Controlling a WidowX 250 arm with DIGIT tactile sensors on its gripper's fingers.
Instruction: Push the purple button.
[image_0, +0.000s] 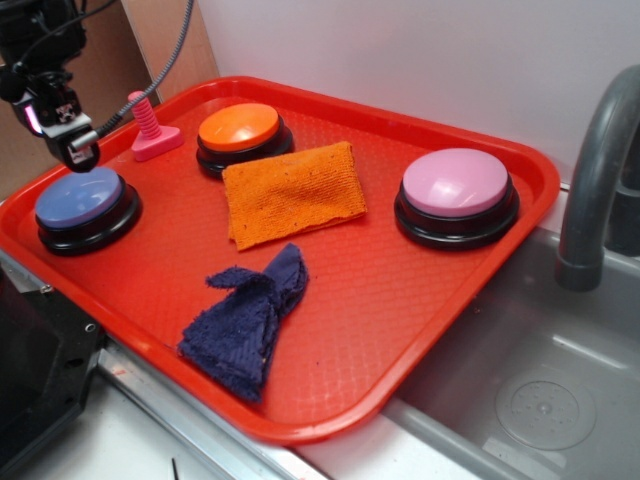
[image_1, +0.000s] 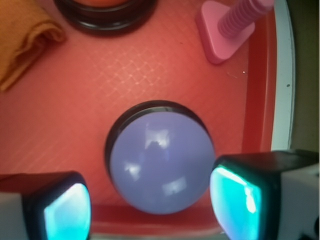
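Teal-glowing pads mark the gripper (image_1: 150, 205), its fingers spread apart and holding nothing, poised just above the purple button (image_1: 161, 161). That button sits at the left end of the red tray (image_0: 400, 300). Beyond it stand a pink peg (image_0: 150, 128) and an orange button (image_0: 240, 130), with an orange cloth (image_0: 292, 192) nearby.

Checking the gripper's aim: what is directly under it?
The purple button lies below the gripper, on the red tray. The button's near edge is hidden.
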